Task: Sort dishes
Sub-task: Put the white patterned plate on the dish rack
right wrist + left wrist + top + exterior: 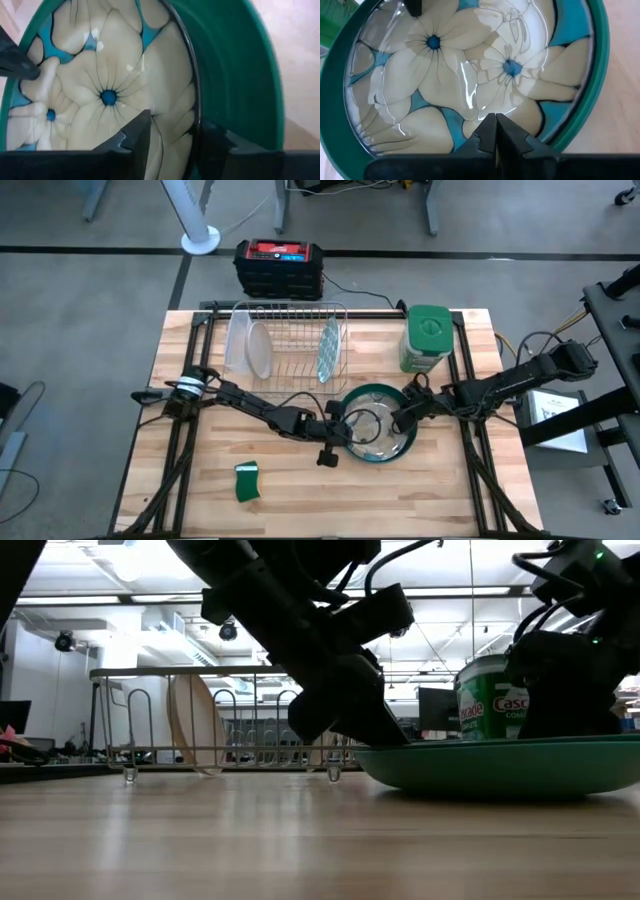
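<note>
High view: a stack of plates, the teal plate (380, 442) at the bottom, lies on the worktop (300, 490) before the rack (290, 340).

Left wrist: left end effector (495, 132) closed, pressing the floral plate (470, 75).

Right wrist: right end effector (172, 137) straddles that plate's rim; close squarely before lifting.

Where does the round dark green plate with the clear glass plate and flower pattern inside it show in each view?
High view: the dark green plate lies right of the table's centre, both grippers at it.
Low view: right side, flat on the table.
Left wrist view: its rim curves along the left and right edges.
Right wrist view: its rim crosses the right half.
Shared landmark: the flower pattern in the plate; the green canister stands behind.
</note>
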Motion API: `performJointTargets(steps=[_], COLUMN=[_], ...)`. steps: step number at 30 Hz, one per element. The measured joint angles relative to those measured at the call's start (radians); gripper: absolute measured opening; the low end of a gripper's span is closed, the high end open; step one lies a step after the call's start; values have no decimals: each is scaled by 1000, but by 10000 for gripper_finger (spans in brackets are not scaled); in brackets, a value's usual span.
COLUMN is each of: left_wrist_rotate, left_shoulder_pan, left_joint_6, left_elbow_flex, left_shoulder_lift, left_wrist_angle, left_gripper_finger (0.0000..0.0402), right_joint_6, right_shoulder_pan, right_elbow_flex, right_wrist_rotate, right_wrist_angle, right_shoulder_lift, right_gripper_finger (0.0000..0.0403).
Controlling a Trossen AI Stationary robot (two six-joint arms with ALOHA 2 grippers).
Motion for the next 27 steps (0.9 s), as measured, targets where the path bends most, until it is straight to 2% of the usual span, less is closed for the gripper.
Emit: performJointTargets(steps=[9,14,19,27], left_wrist_rotate=[-24,-27,-29,-29], left_shoulder_pan=[1,2,2,-2], left_joint_6=[0,-3,-3,16], left_elbow_flex=[-4,-4,-6,-6], left_shoulder_lift=[4,2,-35,-101], left_wrist_angle=[18,28,19,16], left_gripper_finger=[0,0,0,0], right_joint_6=[-62,-80,-119,-115], right_shoulder_pan=[-4,-3,-3,-1], right_elbow_flex=[-1,-2,-2,58], right_wrist_rotate=[-26,-7,12,43], right_wrist_angle=[89,77,57,-190], right_shoulder_lift=[-12,-53,-147,-318], right_gripper_finger=[13,10,1,1])
